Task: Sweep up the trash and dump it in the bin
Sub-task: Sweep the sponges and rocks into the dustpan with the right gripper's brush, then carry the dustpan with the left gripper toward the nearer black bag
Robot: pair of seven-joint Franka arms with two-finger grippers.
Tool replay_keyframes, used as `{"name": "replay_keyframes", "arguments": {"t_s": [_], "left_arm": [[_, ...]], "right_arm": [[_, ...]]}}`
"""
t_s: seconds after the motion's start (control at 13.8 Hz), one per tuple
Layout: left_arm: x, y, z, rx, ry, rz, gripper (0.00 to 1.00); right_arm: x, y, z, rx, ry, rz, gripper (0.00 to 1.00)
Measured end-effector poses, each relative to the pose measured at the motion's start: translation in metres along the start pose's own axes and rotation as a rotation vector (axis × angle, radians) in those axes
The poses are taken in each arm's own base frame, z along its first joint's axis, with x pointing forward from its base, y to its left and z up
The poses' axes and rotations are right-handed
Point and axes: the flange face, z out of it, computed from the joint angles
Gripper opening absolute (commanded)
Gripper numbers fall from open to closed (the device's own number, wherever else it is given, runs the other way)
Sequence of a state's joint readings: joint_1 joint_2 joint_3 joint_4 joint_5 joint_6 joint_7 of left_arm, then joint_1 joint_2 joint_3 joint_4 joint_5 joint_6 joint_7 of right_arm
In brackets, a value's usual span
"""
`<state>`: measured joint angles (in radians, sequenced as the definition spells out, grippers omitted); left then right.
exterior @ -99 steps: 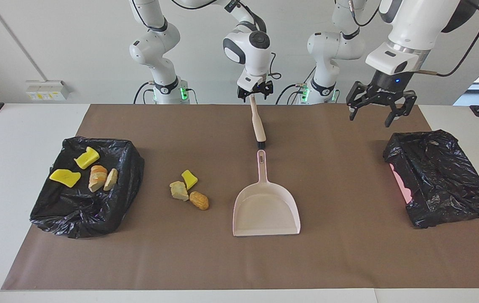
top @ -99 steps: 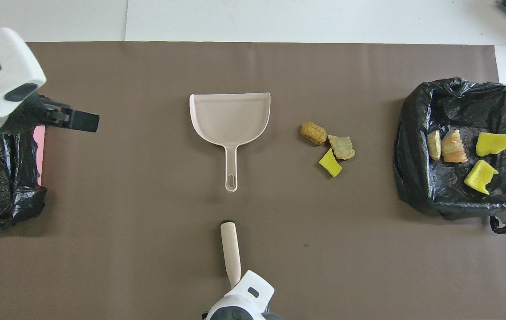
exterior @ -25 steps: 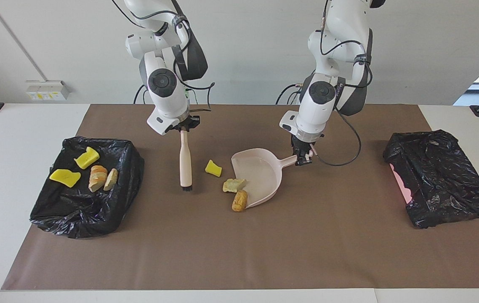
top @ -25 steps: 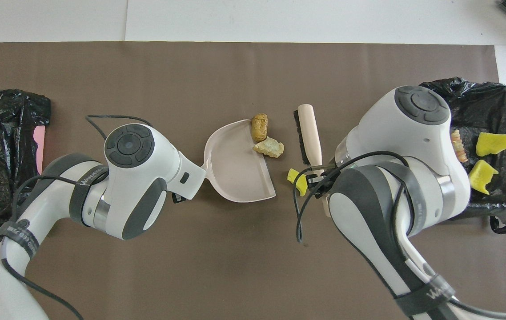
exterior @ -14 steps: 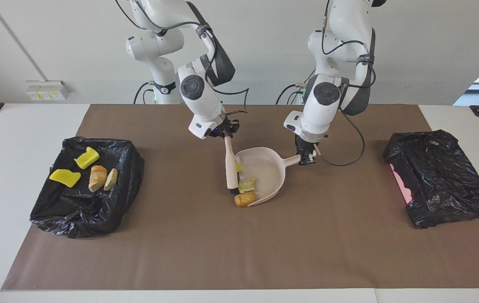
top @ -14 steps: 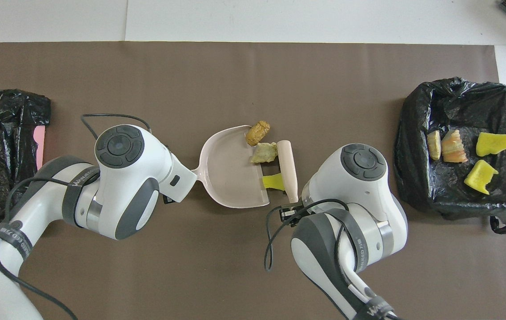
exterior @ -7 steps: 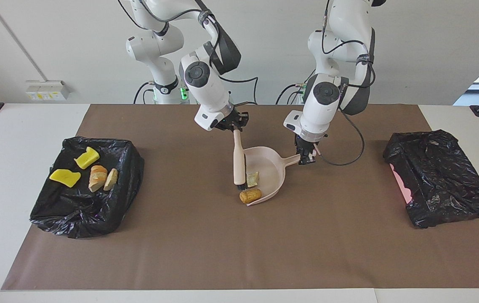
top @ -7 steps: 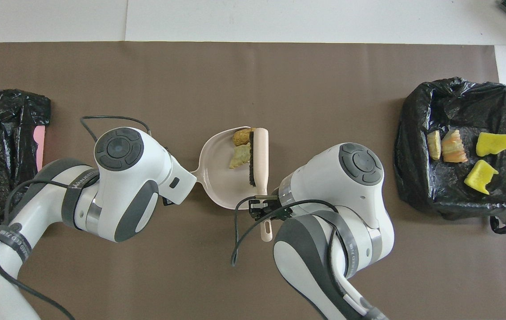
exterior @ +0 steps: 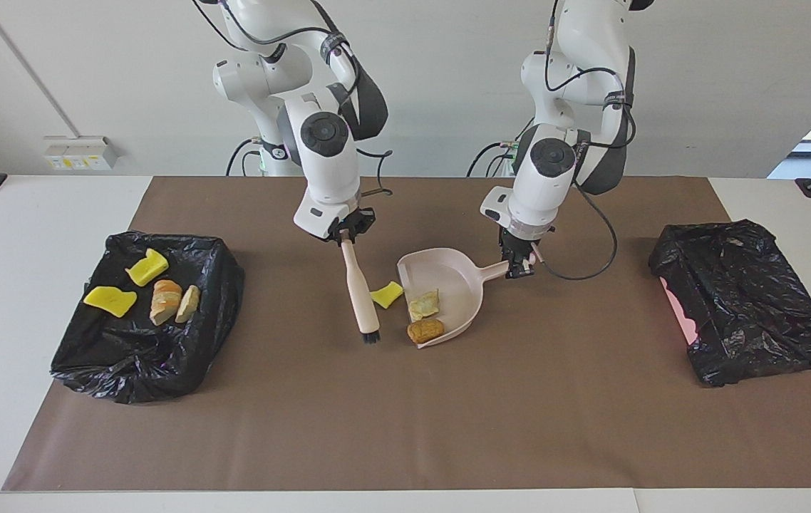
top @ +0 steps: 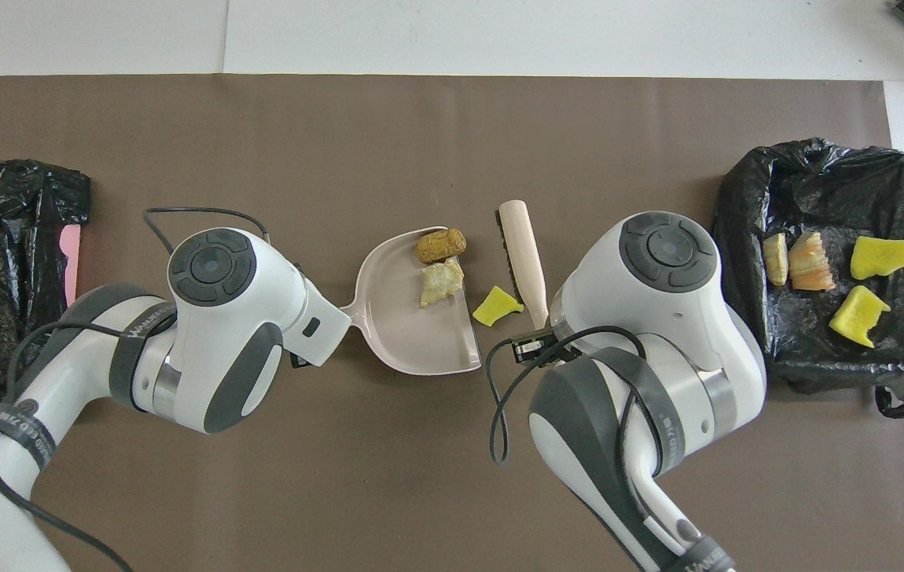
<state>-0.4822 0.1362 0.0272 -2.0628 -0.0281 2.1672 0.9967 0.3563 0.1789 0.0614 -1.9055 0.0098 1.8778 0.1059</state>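
Trash was split up: yellow chunk [exterior: 385, 293] lay on the brown mat [exterior: 405, 427], just outside the dustpan's mouth, betw. it and the brush [exterior: 360, 296]. Beige lump [exterior: 423, 305] sat inside the dustpan [exterior: 459, 281]; orange-brown lump [exterior: 425, 330] sat at its open edge, farther from the robots than the beige one. Right gripper [exterior: 343, 234] was clamped on the brush handle, bristles down at the mat beside the yellow chunk. Left gripper [exterior: 517, 266] was clenched on the dustpan handle. More scraps [exterior: 142, 288] lay in the black-bagged bin [exterior: 163, 356] at the right arm's end; another black bag [exterior: 747, 306] sat at the left arm's end.
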Motion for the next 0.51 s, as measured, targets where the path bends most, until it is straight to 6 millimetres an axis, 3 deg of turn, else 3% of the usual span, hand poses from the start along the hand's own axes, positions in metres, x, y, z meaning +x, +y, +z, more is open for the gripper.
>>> {"name": "replay_keyframes", "arguments": {"t_s": [0.22,0.51], "left_arm": [[0.000,0.000,0.001,-0.001,-0.001,0.000,0.00],[0.000,0.000,0.001,-0.001,-0.001,0.000,0.00]], "right_arm": [[0.014,-0.011,0.048,0.006,-0.076,-0.025,0.00],[0.015,-0.061,0.062,0.229,-0.025,0.038,0.00]]}}
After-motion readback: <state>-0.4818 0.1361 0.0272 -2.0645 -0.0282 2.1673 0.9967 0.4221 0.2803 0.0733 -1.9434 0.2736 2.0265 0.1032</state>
